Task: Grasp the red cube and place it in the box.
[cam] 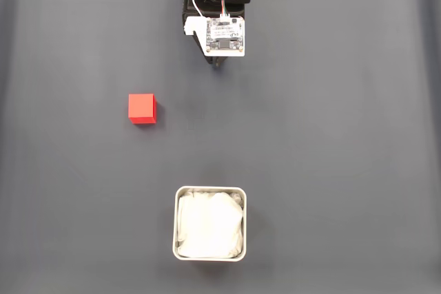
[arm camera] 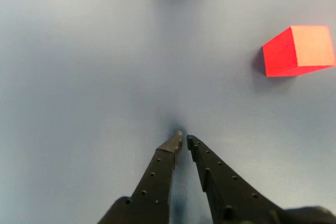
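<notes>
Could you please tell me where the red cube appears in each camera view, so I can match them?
Fixed view: the red cube sits left of centre, above-left of the box.
Wrist view: it lies upper right, beyond the gripper.
Shared landmark: the cube itself on the dark mat.

Red cube and metal box, apart on the dark grey surface.

The red cube (cam: 142, 109) is small, bright red, with sharp edges; it sits flat on the surface, left of centre in the fixed view, and at the upper right in the wrist view (arm camera: 297, 51). The box (cam: 176, 225) is a square pale metal tin with rounded corners and a thin rim, filled with white soft lining. It stands open near the bottom edge, well apart from the cube and much larger than it.
</notes>
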